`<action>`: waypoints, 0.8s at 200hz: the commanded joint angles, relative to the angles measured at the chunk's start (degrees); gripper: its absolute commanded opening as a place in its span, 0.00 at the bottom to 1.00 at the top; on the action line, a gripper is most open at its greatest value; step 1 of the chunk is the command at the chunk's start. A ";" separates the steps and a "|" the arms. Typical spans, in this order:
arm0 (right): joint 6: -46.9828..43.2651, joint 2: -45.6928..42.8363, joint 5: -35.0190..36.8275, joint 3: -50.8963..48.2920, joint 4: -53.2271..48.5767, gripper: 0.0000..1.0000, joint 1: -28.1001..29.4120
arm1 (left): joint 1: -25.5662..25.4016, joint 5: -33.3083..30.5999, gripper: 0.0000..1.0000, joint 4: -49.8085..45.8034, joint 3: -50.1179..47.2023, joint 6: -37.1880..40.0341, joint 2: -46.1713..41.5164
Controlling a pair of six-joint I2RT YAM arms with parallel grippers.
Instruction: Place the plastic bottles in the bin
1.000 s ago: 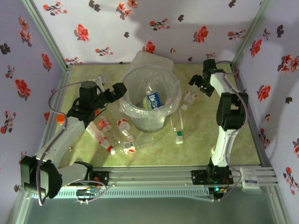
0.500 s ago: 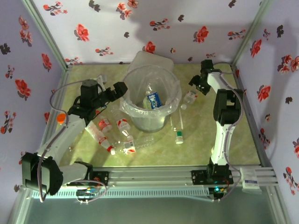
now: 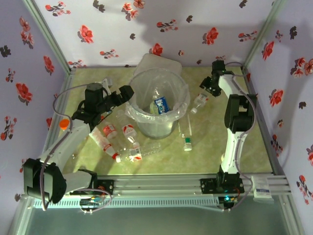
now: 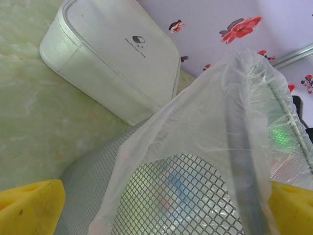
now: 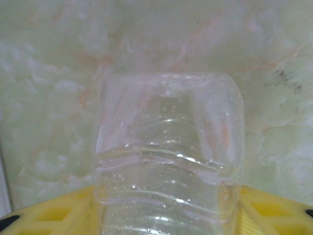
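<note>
Clear plastic litters the near bench [image 3: 210, 147]: the loose bottles [image 3: 128, 132] lie by the left foot of the bin [image 3: 155, 128] and a green-capped bottle [image 3: 188, 143] lies to its right, none of them binned yet.

Further in, the left claw [image 3: 126, 93] hangs spread and empty just beside the bin's left rim. Its wrist view shows the bag-covered rim and mesh wall between the yellow fingers [image 4: 29, 205]. It is probably parked there to leave the mouth free.

On the bin's right, the right claw [image 3: 207, 89] is closing on a clear bottle [image 5: 166, 156], pads on both sides but not yet tight and the base pointing away. The bottle sits low outside the wall, and whether it has left the bench I cannot tell. It must rise over the rim.

A blue-labelled bottle [image 3: 161, 104] already lies inside the bin, and a white box [image 3: 161, 62] stands behind it.

Against a second ago, the right arm's elbow has drawn in toward the far corner, the bottle between its pads has barely shifted, and the left claw has stayed where it was.
</note>
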 commanded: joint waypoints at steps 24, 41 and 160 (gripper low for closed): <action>-3.62 -11.56 -0.50 0.44 -3.39 0.59 -0.42 | 0.28 -0.18 1.00 -0.11 -1.06 0.11 -0.49; -3.83 -15.94 -1.53 -0.44 -3.14 0.58 -0.26 | 0.28 -0.18 1.00 0.02 -1.70 0.10 -0.85; -11.91 -40.43 2.60 7.85 2.04 0.55 17.45 | 0.20 0.28 1.00 2.72 -2.91 -0.99 0.86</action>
